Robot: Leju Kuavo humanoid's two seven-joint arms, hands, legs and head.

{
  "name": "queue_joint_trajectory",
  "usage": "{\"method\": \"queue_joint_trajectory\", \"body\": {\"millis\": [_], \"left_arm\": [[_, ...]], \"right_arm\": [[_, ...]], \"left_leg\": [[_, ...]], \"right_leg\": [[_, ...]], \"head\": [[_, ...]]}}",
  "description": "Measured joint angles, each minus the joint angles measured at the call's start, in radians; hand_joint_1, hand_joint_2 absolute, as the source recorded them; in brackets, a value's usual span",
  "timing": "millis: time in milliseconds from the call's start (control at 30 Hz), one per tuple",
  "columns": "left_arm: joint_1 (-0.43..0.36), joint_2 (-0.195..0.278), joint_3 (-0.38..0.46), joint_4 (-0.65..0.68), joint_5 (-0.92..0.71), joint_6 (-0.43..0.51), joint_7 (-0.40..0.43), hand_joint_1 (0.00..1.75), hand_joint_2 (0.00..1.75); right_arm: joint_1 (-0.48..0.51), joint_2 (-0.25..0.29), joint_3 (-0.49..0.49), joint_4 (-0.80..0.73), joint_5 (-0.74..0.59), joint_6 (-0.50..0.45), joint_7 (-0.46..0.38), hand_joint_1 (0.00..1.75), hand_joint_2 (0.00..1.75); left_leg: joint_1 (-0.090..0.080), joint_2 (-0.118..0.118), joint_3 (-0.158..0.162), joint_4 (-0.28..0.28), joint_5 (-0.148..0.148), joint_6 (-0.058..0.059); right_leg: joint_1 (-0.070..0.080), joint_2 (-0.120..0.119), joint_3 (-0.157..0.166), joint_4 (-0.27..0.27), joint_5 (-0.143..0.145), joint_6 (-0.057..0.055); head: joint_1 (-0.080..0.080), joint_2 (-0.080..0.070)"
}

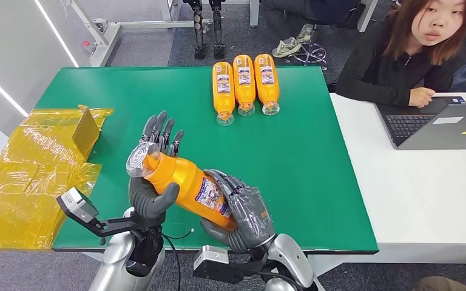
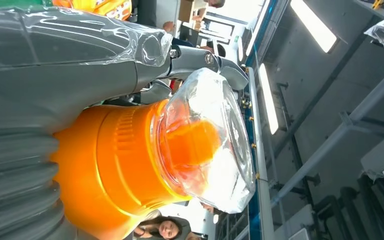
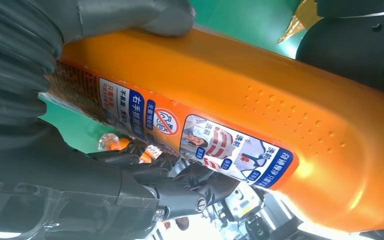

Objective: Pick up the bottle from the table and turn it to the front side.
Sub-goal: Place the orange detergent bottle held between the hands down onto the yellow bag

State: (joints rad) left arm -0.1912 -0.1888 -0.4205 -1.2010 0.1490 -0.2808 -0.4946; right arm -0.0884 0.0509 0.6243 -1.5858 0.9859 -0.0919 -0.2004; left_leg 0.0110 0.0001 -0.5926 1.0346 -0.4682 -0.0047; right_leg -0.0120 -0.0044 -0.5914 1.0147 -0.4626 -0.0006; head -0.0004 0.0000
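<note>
Three orange plastic bottles (image 1: 244,85) with clear caps lie side by side at the far edge of the green table mat (image 1: 303,157), caps towards the near side. Crumpled yellow plastic bags (image 1: 30,176) cover the mat's left corner. At the adjoining white table (image 1: 425,200) a person in black (image 1: 400,60) sits by an open grey laptop (image 1: 437,124).

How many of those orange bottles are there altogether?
4. Three lie side by side at the far end of the green table. The fourth is held by the right hand, with the left hand open at its cap end.
</note>
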Motion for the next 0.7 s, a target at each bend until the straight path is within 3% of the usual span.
{"method": "queue_joint_trajectory", "body": {"millis": [67, 133, 700], "left_arm": [[0.0, 0.0, 0.0, 0.0, -0.006, 0.005, 0.0, 1.53, 1.75], [0.0, 0.0, 0.0, 0.0, -0.014, 0.011, 0.0, 1.67, 1.75], [0.003, 0.001, 0.0, -0.002, -0.028, 0.033, 0.003, 1.58, 1.75]], "right_arm": [[-0.001, 0.001, -0.001, 0.0, -0.003, 0.004, -0.001, 1.75, 1.75], [-0.002, 0.002, -0.002, 0.0, -0.008, 0.008, -0.002, 1.75, 1.75], [-0.006, 0.003, -0.015, 0.031, -0.038, -0.004, -0.032, 1.75, 1.75]], "left_leg": [[0.0, 0.0, 0.0, 0.0, 0.0, 0.0], [0.0, 0.0, 0.0, 0.0, 0.0, 0.0], [0.0, 0.0, 0.0, 0.0, 0.0, 0.0]], "right_leg": [[0.0, 0.0, 0.0, 0.0, 0.0, 0.0], [0.0, 0.0, 0.0, 0.0, 0.0, 0.0], [0.0, 0.0, 0.0, 0.0, 0.0, 0.0]], "head": [[0.0, 0.0], [0.0, 0.0], [0.0, 0.0]]}}
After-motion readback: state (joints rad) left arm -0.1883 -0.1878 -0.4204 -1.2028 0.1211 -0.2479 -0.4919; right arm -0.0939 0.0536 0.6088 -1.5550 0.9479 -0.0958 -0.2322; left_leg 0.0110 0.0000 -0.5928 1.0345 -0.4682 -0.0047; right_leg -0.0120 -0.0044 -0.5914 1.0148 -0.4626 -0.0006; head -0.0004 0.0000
